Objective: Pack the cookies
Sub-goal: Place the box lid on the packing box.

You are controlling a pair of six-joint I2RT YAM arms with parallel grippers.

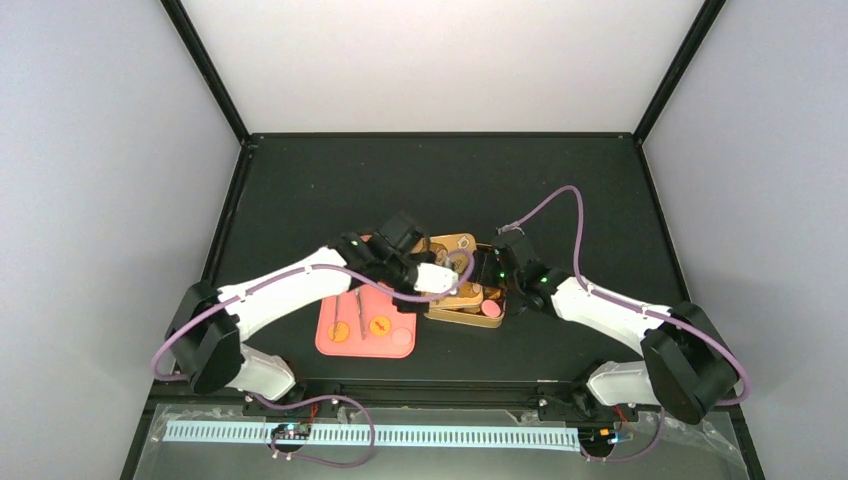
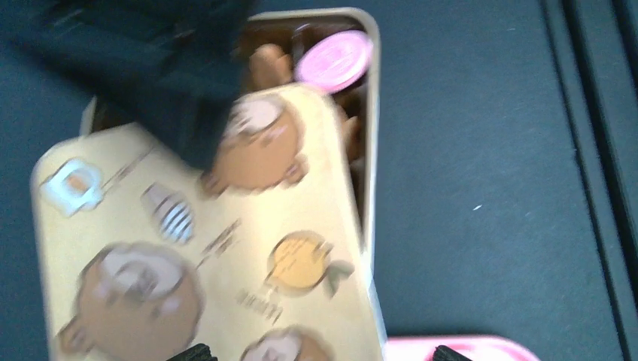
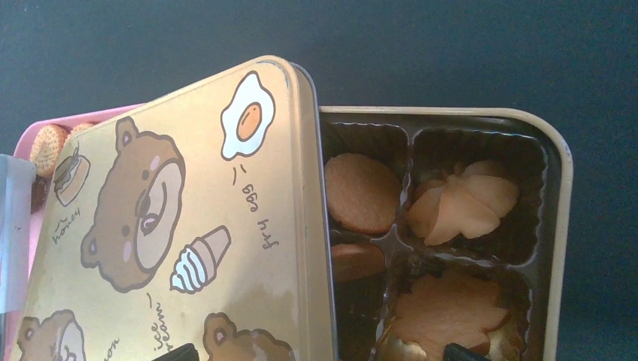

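The cookies are sitting mostly in a pale gold tin near the middle of the dark tabletop. Inside it, a brown fluted liner is dividing them into compartments. The right wrist view is showing a round golden one, two flower-shaped golden ones and a darker one half hidden under the lid. A pale pink cookie is lying in the corner of the tin nearest the arm bases. More orange-golden cookies are resting on a pink tray just to the left of the tin.

A gold lid printed with bears, a fried egg and an ice-cream cone is lying tilted and skewed across the left part of the tin, leaving the right compartments uncovered.

The left end effector is hovering over the lid from the tray side. Only its two dark fingertips are showing, spread wide, with the lid's right edge falling between them. Whether they are touching the lid cannot be told, as that view is blurred.

The right end effector is hanging over the tin from the other side, its fingertips likewise wide apart and straddling the lid's edge and the open compartments. Its contact with the lid cannot be told either.
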